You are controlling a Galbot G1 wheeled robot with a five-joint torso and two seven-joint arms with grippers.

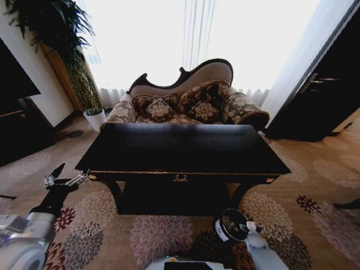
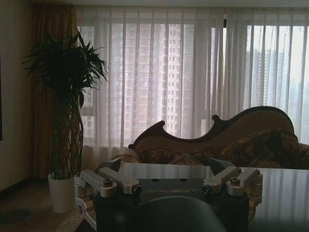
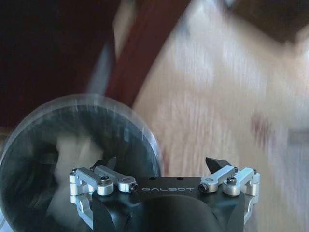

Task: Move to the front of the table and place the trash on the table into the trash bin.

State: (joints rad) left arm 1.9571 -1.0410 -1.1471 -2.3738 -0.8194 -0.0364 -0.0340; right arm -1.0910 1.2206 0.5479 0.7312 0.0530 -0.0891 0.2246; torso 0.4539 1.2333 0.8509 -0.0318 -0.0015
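Closest to the robot, in front of the table (image 1: pixel 180 149), the trash bin (image 1: pixel 230 225) stands on the patterned carpet (image 1: pixel 152 230), below the table's front edge and toward its right leg. It is a small round bin with a pale rim; through the blur of the right wrist view something white (image 3: pixel 72 150) lies inside it, likely a paper wad. The right gripper (image 3: pixel 161 166) hangs just above the bin's mouth, its fingers spread wide with nothing between them, the white forearm rising from the floor side.

Off the table's front left corner the left gripper (image 1: pixel 64 179) is held out level at about tabletop height, fingers also spread apart and empty, with open carpet beneath it.

The table is a long rectangle of glossy black wood, its top reflecting the window light, with a thin gold line and a gold ornament (image 1: pixel 180 178) along the front apron. Carpet runs free on both its short sides.

Beyond its far edge sits a curved-back sofa (image 1: pixel 191 101) with brocade cushions, then a potted plant (image 2: pixel 65 121) and sheer white curtains (image 2: pixel 193 72).
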